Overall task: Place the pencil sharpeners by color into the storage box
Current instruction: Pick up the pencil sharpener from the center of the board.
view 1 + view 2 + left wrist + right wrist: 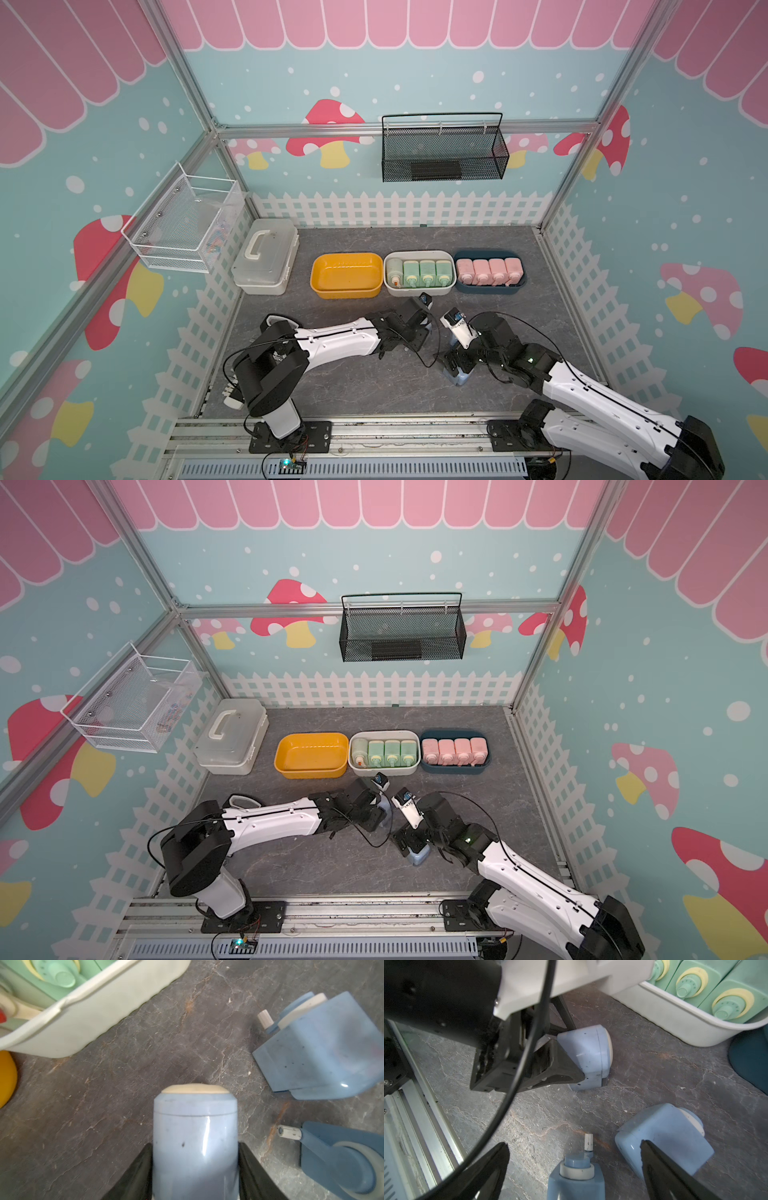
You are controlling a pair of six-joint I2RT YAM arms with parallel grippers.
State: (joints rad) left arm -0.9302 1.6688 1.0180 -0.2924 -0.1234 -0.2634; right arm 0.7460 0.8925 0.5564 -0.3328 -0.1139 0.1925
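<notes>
My left gripper (pixel 195 1145) is shut on a blue pencil sharpener (pixel 195 1126), cream end forward, low over the table; the right wrist view shows the same blue sharpener (pixel 587 1053). My right gripper (pixel 574 1144) stands open astride a second blue sharpener (pixel 576 1180), touching nothing. A third blue sharpener (pixel 662 1136) lies beside it on its side. In both top views the arms meet at mid-table, left gripper (pixel 428 332), right gripper (pixel 457 370). Green sharpeners (pixel 419 272) fill the white storage box (pixel 417 252), pink ones (pixel 490 271) the dark blue box (pixel 490 289).
An empty yellow box (pixel 347 257) stands left of the white one. A closed translucent case (pixel 266 257) sits at the back left. A white wire basket (pixel 183 224) and a black mesh basket (pixel 444 149) hang on the walls. Aluminium rails (pixel 374 432) run along the front.
</notes>
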